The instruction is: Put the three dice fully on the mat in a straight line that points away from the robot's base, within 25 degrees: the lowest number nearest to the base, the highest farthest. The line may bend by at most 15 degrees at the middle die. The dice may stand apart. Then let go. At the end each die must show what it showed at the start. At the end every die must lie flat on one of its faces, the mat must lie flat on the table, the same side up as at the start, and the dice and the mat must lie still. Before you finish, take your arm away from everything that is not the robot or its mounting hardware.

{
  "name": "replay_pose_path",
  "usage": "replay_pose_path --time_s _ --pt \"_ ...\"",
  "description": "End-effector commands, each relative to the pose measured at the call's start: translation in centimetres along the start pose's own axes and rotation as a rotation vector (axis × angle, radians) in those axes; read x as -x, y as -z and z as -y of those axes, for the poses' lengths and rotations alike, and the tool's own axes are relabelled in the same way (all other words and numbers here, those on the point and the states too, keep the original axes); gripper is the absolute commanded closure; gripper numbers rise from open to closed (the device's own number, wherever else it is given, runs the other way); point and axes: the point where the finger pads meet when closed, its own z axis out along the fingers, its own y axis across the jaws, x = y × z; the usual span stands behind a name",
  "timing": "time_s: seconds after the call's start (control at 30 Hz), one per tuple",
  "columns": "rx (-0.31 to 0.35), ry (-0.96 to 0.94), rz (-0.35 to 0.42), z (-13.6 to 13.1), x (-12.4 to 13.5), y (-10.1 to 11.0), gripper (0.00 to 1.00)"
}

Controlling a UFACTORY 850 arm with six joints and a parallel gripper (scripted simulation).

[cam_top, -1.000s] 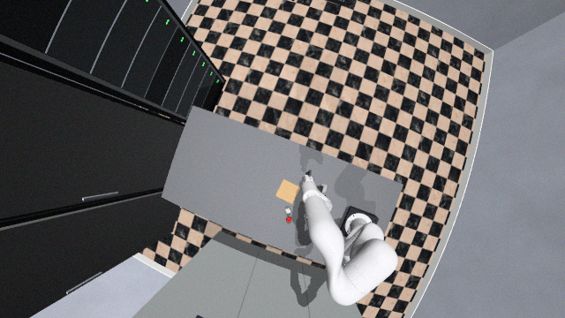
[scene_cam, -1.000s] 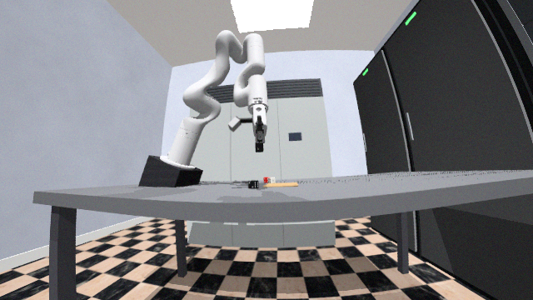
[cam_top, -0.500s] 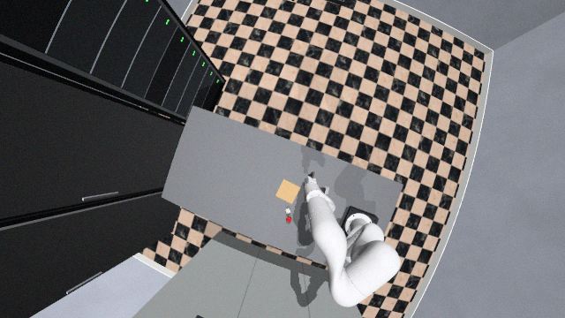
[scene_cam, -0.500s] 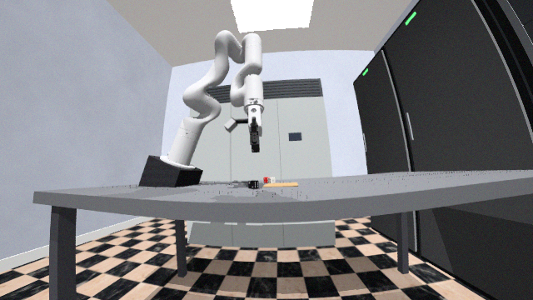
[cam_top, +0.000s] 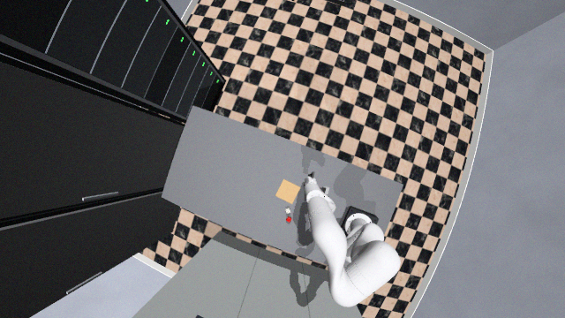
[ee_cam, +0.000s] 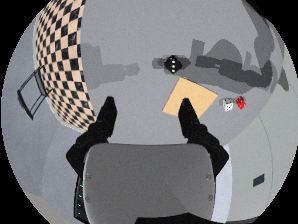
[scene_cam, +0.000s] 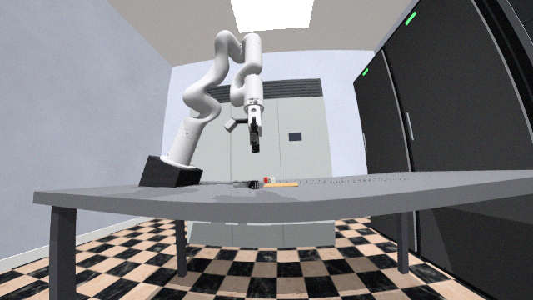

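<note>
The white, smooth-jointed robot arm (cam_top: 328,225) (scene_cam: 246,62) rises from a black, block-shaped base (cam_top: 374,216) (scene_cam: 151,172) on the grey, flat worktop (cam_top: 229,163) (scene_cam: 354,196) (ee_cam: 135,30). Its black two-fingered claw (scene_cam: 255,147) (ee_cam: 147,104) hangs in the air above the worktop, fingers wide apart, with nothing between them. The tan, square, flat mat (cam_top: 288,192) (scene_cam: 281,184) (ee_cam: 197,95) lies on the worktop; in the wrist view one finger covers part of it. A black cube-shaped die with white pips (scene_cam: 253,184) (ee_cam: 173,64) sits off the mat, near one corner, its upper face showing three pips in a row. Off another side of the mat are a white cube-shaped die with dark pips (cam_top: 288,211) (scene_cam: 272,180) (ee_cam: 228,104) and a red cube-shaped die with pale pips (cam_top: 289,219) (scene_cam: 266,180) (ee_cam: 241,102), close beside each other, the white one nearer the mat. The numbers on top of these two are too small to tell. All three dice are outside the mat.

claw (cam_top: 312,175) (scene_cam: 255,148) (ee_cam: 147,104) | shifted slightly | nearer the robot's base (cam_top: 373,217) (scene_cam: 151,172) than one second ago
</note>
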Motion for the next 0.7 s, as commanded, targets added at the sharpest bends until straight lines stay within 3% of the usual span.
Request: replay_pose_path --time_s 0.0,0.27,0.3,0.67 --pt "0.036 -0.031 -0.006 -0.8 -1.3 0.1 0.00" --pt "0.036 -0.031 -0.006 -0.8 -1.3 0.1 0.00" --pt "0.066 -0.057 -0.010 -1.5 -2.4 0.3 0.00" --pt "0.133 -0.118 -0.021 -3.3 -4.8 0.6 0.00"
